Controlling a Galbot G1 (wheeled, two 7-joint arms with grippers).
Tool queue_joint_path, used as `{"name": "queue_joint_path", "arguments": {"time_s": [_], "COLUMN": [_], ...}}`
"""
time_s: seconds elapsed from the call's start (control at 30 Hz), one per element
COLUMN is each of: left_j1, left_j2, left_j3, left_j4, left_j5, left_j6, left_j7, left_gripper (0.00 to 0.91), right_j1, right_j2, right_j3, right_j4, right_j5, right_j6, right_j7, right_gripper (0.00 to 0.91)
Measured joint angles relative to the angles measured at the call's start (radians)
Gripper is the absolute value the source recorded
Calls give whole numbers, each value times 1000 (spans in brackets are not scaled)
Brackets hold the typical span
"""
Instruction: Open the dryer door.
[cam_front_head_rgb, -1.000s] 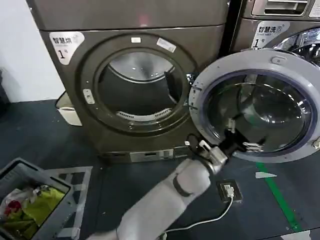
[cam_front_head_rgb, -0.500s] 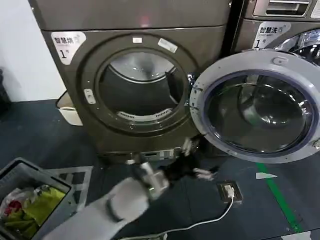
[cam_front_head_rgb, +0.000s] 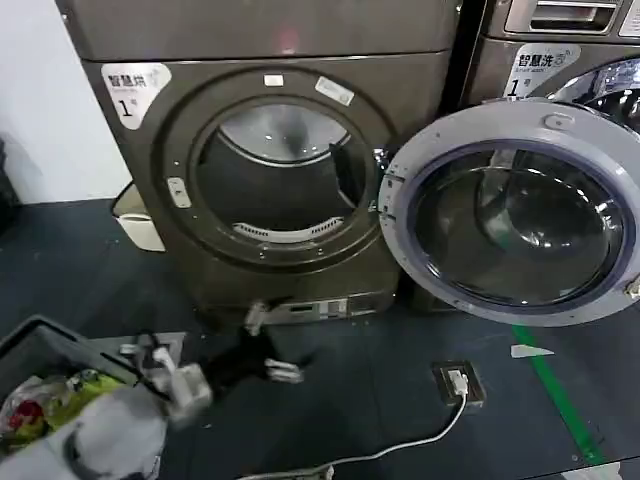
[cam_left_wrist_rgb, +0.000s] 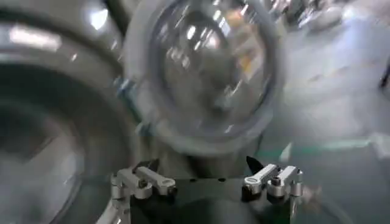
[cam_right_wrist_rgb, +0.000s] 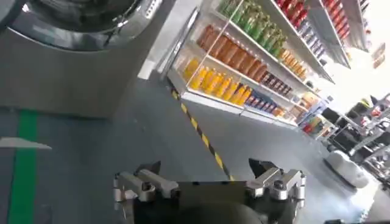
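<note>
Dryer door (cam_front_head_rgb: 512, 210) hangs open, apparently beyond left hand (cam_front_head_rgb: 262, 345).

The dryer (cam_front_head_rgb: 270, 150) sticker (cam_front_head_rgb: 134, 85) reads "智慧烘" (with "1"); neighbouring machine's label (cam_front_head_rgb: 541, 66) reads "智慧洗"

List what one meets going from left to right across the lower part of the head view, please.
Laundry basket → left gripper, low in front of the dryer → floor socket with white cable → green floor stripe.

L gripper (cam_front_head_rgb: 262, 343) low, empty, jaws apart.
</note>
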Motion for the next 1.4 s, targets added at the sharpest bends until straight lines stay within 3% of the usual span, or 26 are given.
{"name": "queue_joint_path", "arguments": {"time_s": [0.33,0.8,1.0,1.4], "left_j1": [93,479,541,612], "left_j2": [143,99,74,60], "left_j3": [-150,-586,-717,-863], "left_j4": [84,129,167,251], "left_j5": [-321,-761,-913,-1204], "left_j6": [210,506,600,609], "left_j7": [-125,-396,-502,-694], "left_gripper": [907,907,907,907], "right_j1": [33,67,80,112], "right_j2": [5,-6,4,30], "right_j3": [-1,-19,-31,-61], "right_j4": [25,-7,-18,-18], "right_j5": [0,-22,-22,2], "right_j6": [-6,-8,-16,-8], "right_j7": [2,-3,10,46], "right_gripper": [907,907,907,907]}}
